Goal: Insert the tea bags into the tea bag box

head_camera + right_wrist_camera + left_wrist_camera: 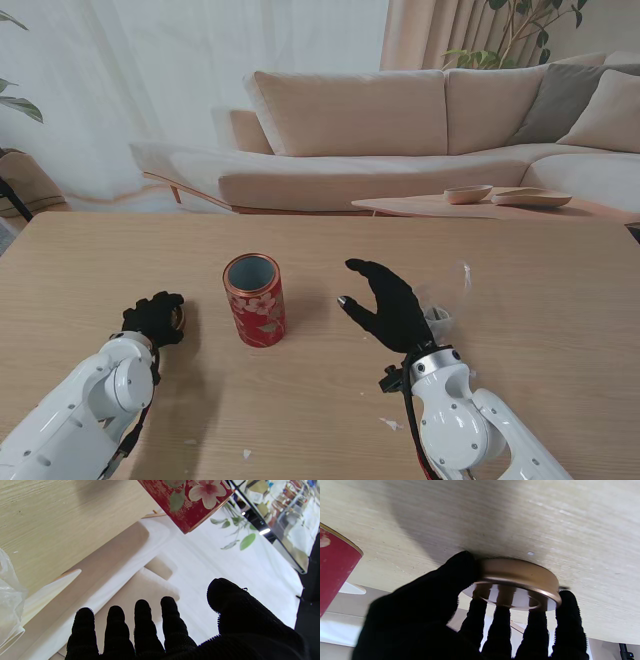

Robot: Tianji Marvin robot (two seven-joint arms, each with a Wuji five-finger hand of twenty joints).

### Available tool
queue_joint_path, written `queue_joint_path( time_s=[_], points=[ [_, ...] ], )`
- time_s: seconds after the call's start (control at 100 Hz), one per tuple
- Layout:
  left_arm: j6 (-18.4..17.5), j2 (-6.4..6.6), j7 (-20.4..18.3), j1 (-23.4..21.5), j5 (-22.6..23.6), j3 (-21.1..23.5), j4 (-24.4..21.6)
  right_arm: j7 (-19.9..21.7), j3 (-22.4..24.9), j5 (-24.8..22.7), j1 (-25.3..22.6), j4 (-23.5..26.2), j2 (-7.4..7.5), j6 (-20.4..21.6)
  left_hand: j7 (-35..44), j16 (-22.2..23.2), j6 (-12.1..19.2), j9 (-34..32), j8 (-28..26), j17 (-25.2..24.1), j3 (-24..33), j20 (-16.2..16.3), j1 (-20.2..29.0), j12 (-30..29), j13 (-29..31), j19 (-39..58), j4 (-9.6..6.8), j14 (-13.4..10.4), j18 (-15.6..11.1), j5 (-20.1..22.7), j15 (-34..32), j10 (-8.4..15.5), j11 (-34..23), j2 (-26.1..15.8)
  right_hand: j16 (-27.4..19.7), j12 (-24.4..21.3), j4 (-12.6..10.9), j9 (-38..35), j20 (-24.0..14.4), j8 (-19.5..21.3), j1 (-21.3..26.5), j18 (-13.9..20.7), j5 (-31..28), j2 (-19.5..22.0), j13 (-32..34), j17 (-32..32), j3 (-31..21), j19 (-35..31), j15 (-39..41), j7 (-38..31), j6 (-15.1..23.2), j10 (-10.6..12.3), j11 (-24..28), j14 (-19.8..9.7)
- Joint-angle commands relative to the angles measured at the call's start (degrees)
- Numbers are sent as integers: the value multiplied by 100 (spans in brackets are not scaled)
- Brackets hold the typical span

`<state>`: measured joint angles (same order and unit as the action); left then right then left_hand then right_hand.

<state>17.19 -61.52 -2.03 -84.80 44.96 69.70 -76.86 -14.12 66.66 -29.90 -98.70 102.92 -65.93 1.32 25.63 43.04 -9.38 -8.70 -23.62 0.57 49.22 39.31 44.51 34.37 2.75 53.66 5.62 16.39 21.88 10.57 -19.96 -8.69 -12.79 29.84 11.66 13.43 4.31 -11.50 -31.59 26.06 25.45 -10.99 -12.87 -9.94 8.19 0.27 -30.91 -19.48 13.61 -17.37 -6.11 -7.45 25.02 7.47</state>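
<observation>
Holding the gold lid point(517, 580) flat against the bench point(330, 400), the left hand point(155, 318) has thumb on one side of the rim and four fingers on the other, closed round it. Judgement: lid is parked off to the side so the tin's mouth stays free for loading; whether the left hand is setting it down or only steadying it cannot be told.

The tea bag box point(254, 299), a red floral tin, stands upright and open near bench centre. Seen from the stand, it sits at about 2 o'clock from the left hand and at about 9 o'clock from the right hand point(388, 305), apart from both. Interior looks pale and bare at the visible depth; the bottom is not in view.

Right hand: fingers spread, palm roughly facing the tin, holding nothing. Right wrist view confirms straight, separated fingers point(142, 622) with nothing between them and the thumb.

A clear plastic wrapper or pouch point(437, 318) lies just beside the right hand at about 3 o'clock, partly behind the wrist. Likely the tea bag supply, placed on the right hand's side for pickup; contents cannot be made out. It is cut off at the edge of the right wrist view.

Hard to read:
- No tea bag can be identified as such in any view.
- White scraps point(390, 424) nearer to me on the bench; too small to name.
- Small white fleck point(466, 272) at about 1 o'clock from the right hand; unidentified.
- From the stand, the lid shows only as a glint under the left hand.
</observation>
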Motion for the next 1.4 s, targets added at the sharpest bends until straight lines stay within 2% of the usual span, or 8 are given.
queue_joint_path(
  time_s=[0.0,0.08,0.11,0.15,0.54,0.9,1.14,1.39],
  points=[
    [-17,-13,-84,-91,19,18,81,75,-8,12,-26,42,-52,-18,597,148,-719,-38,-242,208,385,163,931,40,79,829,-137,-101,-450,373,-339,-188,-115,59,50,8,-259,133,-123,37,38,-23,63,248,-193,22,-102,60,25,-38,-36,177,-22,-113],
    [-48,-11,-83,-109,39,47,45,68,-9,20,-25,42,-55,-15,601,141,-822,-48,-225,256,397,166,995,2,83,874,-143,-68,-452,545,-410,-216,-153,45,49,11,-260,133,-128,34,41,-23,61,243,-196,27,-112,57,27,-44,-41,168,-15,-107],
    [-61,-11,-82,-117,42,59,30,64,-11,22,-25,41,-56,-15,596,142,-860,-40,-217,290,401,170,1009,-22,90,903,-145,-53,-451,601,-450,-334,-152,42,50,11,-259,135,-131,32,38,-23,60,246,-190,27,-114,56,31,-47,-46,171,-13,-112],
    [-77,-13,-75,-130,42,79,7,61,-11,23,-25,41,-56,-13,559,132,-911,-48,-191,313,387,162,1039,-70,81,941,-143,-24,-448,707,-546,-359,-191,26,49,12,-259,135,-133,30,36,-26,58,246,-193,31,-119,55,32,-51,-49,172,-12,-112],
    [-417,-13,-15,-338,145,431,-353,54,-10,62,-29,40,-62,-9,802,72,-1154,-107,-354,414,438,129,1137,-162,98,1058,-156,47,-417,1022,-827,-397,-396,22,42,15,-256,135,-149,9,33,-18,61,248,-192,31,-144,58,37,-72,-78,154,3,-123],
    [-706,-15,-16,-524,163,760,-711,43,0,99,-38,51,-69,-2,1059,24,-1255,-120,-626,443,452,112,1153,-229,93,1094,-145,79,-377,1053,-958,-434,-509,14,33,10,-252,140,-159,-7,31,-18,59,247,-193,32,-151,61,31,-88,-97,141,-3,-135],
    [-1055,25,-317,-609,224,1167,-1217,24,20,127,-57,41,-75,8,1036,-3,-1295,-127,-649,449,436,110,1174,-253,95,1101,-147,120,-342,1099,-964,-462,-542,6,31,12,-252,138,-165,-17,32,-16,56,247,-192,34,-159,63,31,-98,-92,145,2,-140],
    [-1361,100,-938,-446,205,1467,-1813,91,1,182,-41,-24,-65,77,1011,-21,-1297,-125,-660,457,418,109,1192,-277,112,1105,-150,146,-323,1104,-960,-470,-554,1,24,6,-250,139,-172,-27,30,-16,66,245,-195,32,-160,65,17,-102,-97,143,-8,-142]
  ],
)
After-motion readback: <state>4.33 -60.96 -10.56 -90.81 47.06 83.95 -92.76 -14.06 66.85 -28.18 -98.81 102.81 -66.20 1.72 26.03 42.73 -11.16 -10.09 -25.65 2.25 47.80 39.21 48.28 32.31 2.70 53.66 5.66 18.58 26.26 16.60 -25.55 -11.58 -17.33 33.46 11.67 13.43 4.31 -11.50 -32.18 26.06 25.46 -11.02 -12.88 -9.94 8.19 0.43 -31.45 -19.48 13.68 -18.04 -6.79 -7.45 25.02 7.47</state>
